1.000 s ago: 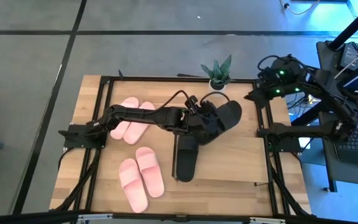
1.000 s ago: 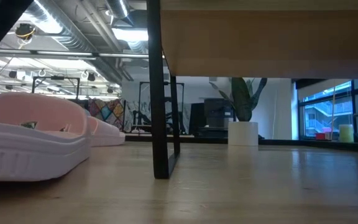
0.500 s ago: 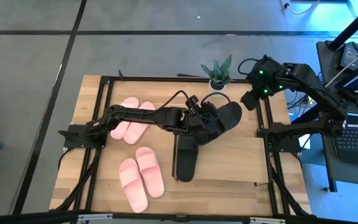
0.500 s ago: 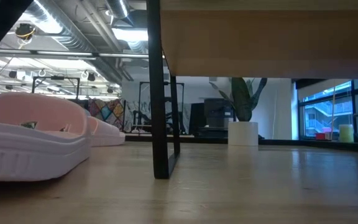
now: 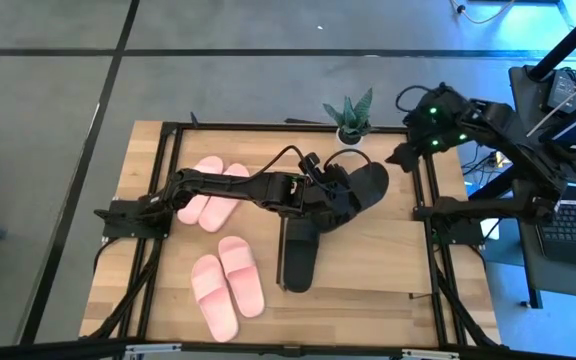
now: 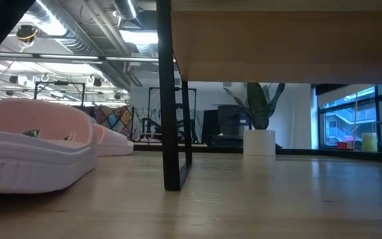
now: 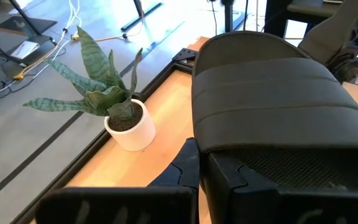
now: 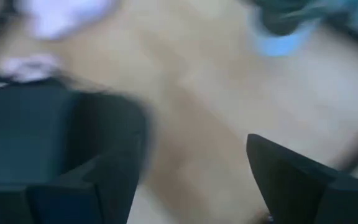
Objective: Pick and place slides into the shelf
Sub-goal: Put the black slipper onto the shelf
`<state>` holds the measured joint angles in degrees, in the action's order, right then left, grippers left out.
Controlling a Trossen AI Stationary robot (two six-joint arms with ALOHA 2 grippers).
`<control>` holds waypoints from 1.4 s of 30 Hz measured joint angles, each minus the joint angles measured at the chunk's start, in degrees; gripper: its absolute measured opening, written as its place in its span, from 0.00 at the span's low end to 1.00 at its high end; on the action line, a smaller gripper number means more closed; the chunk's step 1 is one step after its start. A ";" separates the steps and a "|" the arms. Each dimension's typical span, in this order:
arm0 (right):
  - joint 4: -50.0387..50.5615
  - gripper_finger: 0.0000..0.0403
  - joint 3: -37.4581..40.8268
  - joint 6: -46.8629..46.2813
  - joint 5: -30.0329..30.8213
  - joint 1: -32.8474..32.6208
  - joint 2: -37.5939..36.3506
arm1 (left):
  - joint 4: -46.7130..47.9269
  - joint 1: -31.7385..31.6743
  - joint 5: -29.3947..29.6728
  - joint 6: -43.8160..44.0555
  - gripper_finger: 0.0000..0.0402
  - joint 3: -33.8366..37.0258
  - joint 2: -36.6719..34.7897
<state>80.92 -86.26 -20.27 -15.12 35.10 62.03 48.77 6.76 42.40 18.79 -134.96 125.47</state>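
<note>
Six slides lie in view from above: one pale pink pair (image 5: pixel 213 192) at the far left of the wooden surface (image 5: pixel 388 265), a second pale pink pair (image 5: pixel 227 285) nearer the front left, and two black ones at the centre. One black slide (image 5: pixel 301 255) lies flat, its toe pointing toward the far edge. The other black slide (image 5: pixel 364 186) rests at an angle just behind it, toward the potted plant (image 5: pixel 350 118) at the far edge.

The left tool (image 5: pixel 336 198) reaches in from the left side and is clamped tight on that angled black slide; in the left wrist view the ribbed dark strap (image 7: pixel 272 81) fills the space just ahead of its fingers (image 7: pixel 229 180), with the white-potted plant beside it. The right tool (image 5: pixel 405 156) hangs near the far right corner of the surface, apart from the slides, its jaws spread wide and holding nothing.

From the low view, the shelf (image 6: pixel 277 40) shows as a light-wood board overhead on a thin dark leg (image 6: pixel 168 99), with pink slides to its left. No brand marks or writing can be read on anything.
</note>
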 joint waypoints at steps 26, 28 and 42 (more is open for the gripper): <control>-10.32 0.71 14.98 5.95 -31.12 11.28 -1.09 | 0.00 0.52 2.33 0.02 0.00 0.00 0.02; -11.10 0.71 15.19 7.21 -31.06 11.29 -1.06 | 0.00 0.52 2.38 0.02 0.00 0.00 0.02; -11.25 0.71 15.19 9.95 -30.44 11.29 -1.21 | 0.00 0.48 3.39 0.15 0.00 0.00 0.02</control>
<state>69.67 -71.07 -10.32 -45.56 46.39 60.82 48.77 7.25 45.79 18.94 -134.96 125.49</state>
